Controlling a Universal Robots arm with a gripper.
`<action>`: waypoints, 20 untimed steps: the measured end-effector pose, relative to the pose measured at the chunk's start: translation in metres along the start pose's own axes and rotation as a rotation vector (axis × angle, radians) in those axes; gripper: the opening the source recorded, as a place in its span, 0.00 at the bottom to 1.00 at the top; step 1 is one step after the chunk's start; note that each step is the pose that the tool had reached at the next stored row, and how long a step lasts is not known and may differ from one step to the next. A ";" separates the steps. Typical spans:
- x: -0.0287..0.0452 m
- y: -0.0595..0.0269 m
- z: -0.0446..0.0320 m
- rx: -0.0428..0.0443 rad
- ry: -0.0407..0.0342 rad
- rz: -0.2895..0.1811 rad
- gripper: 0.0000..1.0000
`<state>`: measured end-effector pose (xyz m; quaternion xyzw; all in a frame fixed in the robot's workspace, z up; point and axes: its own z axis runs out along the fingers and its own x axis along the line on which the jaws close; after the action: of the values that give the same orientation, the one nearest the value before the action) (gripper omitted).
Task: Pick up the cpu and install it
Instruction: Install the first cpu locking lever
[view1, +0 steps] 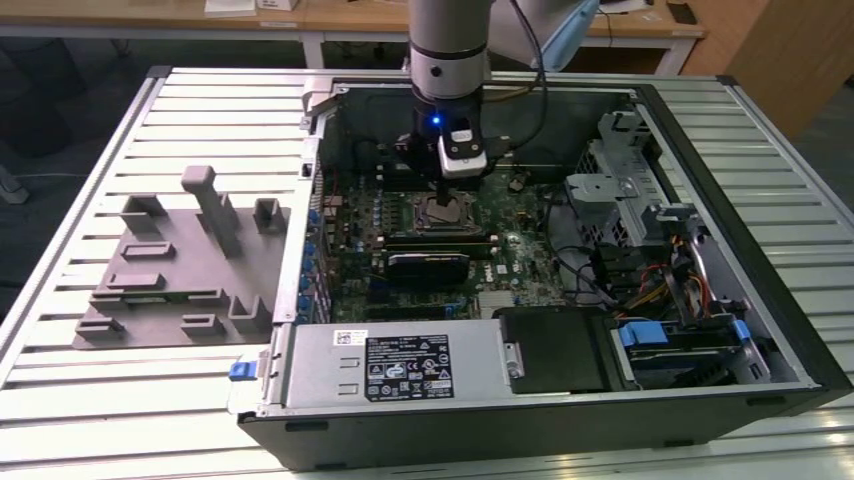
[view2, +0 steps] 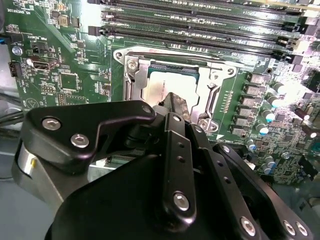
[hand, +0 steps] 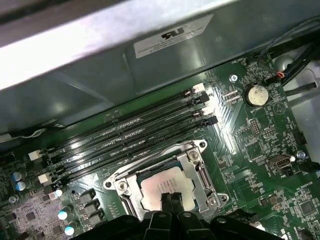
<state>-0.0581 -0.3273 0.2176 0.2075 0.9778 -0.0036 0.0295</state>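
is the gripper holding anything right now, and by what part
It is holding nothing. The gripper has its fingertips right over the cpu sitting in the socket frame, but isn't gripping it.

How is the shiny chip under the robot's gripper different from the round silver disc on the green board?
The cpu is square; the coin battery is round. The cpu sits framed by a metal socket bracket in the middle of the motherboard, while the coin battery sits in a small holder near the board's edge. The gripper hangs right over the cpu, not the battery. Both are flat, silvery and lie level on the motherboard.
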 end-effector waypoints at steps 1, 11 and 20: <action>-0.0011 0.0005 0.0001 0.0026 0.0058 -0.002 0.11; -0.0026 0.0012 0.0002 0.0015 0.0104 -0.058 0.11; -0.0038 0.0017 0.0005 -0.0044 0.0108 -0.167 0.11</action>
<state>-0.0539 -0.3273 0.2174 0.1250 0.9919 -0.0028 0.0243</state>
